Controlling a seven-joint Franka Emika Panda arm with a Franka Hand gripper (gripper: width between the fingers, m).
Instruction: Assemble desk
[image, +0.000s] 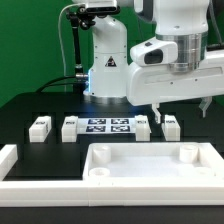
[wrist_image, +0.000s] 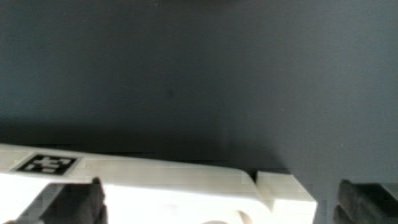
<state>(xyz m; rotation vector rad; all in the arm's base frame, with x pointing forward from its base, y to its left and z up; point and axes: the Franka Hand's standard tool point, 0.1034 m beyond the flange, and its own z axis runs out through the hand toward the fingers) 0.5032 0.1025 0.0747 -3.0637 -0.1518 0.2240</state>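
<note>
The white desk top (image: 150, 160), a wide tray with a raised rim and round sockets, lies at the front. Several small white tagged legs lie in a row behind it: two at the exterior view's left (image: 39, 127) (image: 70, 127) and two at its right (image: 143, 124) (image: 170, 127). My gripper (image: 180, 110) hangs open above the desk top's back right corner. In the wrist view the gripper (wrist_image: 214, 208) is open, with dark fingers (wrist_image: 68, 205) on either side of a white tagged part (wrist_image: 178, 180). I see no contact with that part.
The marker board (image: 107, 126) lies between the leg pairs. The robot base (image: 105, 65) stands behind it. White border rails run along the exterior view's left (image: 8, 160) and the front edge (image: 110, 195).
</note>
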